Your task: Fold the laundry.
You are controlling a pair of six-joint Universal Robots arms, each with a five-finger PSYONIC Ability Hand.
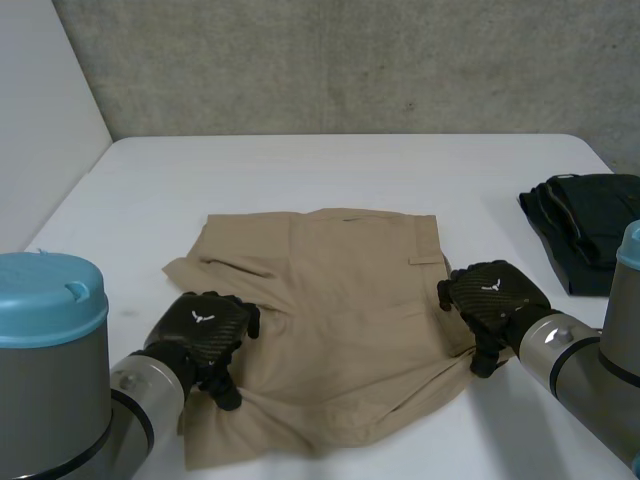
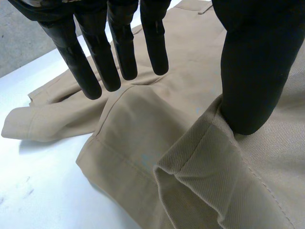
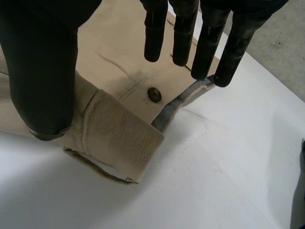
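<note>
The left hand point(image 1: 205, 325) was on the near left edge of the beige shorts point(image 1: 340, 300). Its fingers point(image 2: 123, 47) were straight and spread wide just above the cloth, and its thumb point(image 2: 252, 71) rested on a raised fold of the hem point(image 2: 200, 157). The right hand point(image 1: 495, 292) was at the right edge. Its fingers point(image 3: 156, 38) were also straight and wide over the button point(image 3: 153, 94), with its thumb point(image 3: 43, 71) on the waistband, by a belt loop.

I judge that the shorts, which lay flat between the two hands, were being taken hold of for a fold. The next move called for closing fingers and thumb on both edges together.

Well beyond the right fingers, a dark folded garment point(image 1: 585, 220) lay directly on the bench point(image 1: 300, 170), not in any container.
</note>
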